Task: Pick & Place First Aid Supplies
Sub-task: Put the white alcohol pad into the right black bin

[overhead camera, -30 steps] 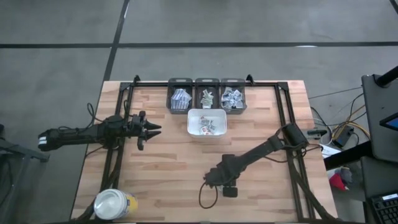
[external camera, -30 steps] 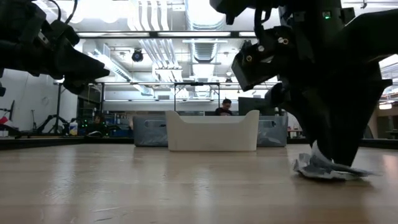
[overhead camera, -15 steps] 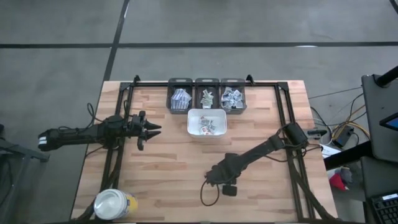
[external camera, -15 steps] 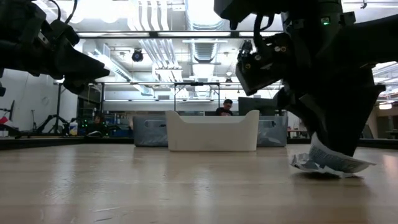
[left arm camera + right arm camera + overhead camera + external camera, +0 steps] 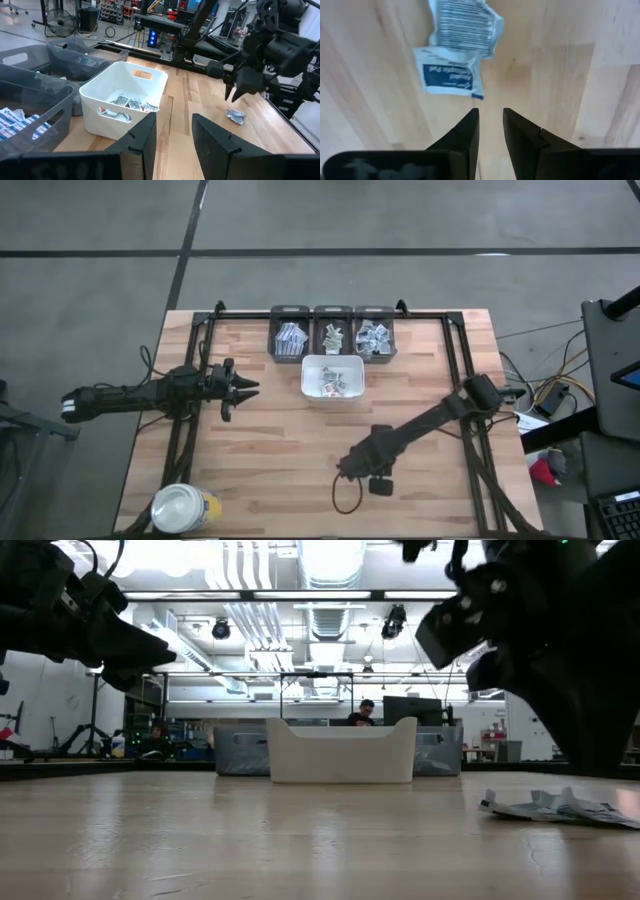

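Packets (image 5: 456,47) lie crumpled on your wooden table (image 5: 280,450), just ahead of your right gripper (image 5: 490,117), whose fingers stand narrowly apart and empty. More sit in the white tray (image 5: 308,385). Your left gripper (image 5: 172,130) waits, parted, holding nothing; its fingertips are in view.

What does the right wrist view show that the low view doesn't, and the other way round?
Only the right wrist view: two packets from above, one overlapping the other, print visible, lying clear of the right tool, whose fingers stand slightly apart with nothing between them.

Only the low view: the white tray with grey bins beside it at the far side, the left arm raised on the other side, and a person in the room behind.

Both: the packets flat on the wooden table, released.
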### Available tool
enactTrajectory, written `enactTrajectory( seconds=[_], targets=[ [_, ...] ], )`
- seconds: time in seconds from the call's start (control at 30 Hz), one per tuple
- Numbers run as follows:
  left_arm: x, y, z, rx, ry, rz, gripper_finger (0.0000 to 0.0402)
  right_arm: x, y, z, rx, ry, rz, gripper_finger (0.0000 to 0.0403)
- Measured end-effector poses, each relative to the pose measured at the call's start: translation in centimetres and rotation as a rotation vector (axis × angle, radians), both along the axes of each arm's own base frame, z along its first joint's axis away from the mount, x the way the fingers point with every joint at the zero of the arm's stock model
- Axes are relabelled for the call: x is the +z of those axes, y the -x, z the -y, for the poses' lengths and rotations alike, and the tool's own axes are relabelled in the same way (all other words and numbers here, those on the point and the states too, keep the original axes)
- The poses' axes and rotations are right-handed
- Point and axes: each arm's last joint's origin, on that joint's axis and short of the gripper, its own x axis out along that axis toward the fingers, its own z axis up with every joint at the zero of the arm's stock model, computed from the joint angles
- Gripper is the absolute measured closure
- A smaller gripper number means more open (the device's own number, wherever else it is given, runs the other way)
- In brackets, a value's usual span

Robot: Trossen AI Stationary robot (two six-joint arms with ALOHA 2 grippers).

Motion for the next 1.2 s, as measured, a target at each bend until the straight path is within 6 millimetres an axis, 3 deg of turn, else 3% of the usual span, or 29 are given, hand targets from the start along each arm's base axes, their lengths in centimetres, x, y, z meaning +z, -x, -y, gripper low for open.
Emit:
enactTrajectory(
  seconds=[0.33,0.9,1.2],
  targets=[
    [0.0,0.0,0.0,0.0,-0.003,-0.001,0.0282,-0.3,-0.2,-1.9,0.038,-0.056,0.114,0.0302],
    [0.0,0.0,0.0,-0.001,-0.009,-0.001,0.0282,-1.8,0.7,-1.4,-0.014,-0.013,0.08,0.0274],
    [0.0,0.0,0.0,-0.002,-0.009,-0.001,0.0282,-1.2,0.8,-1.5,-0.034,-0.03,0.089,0.0278]
  ],
)
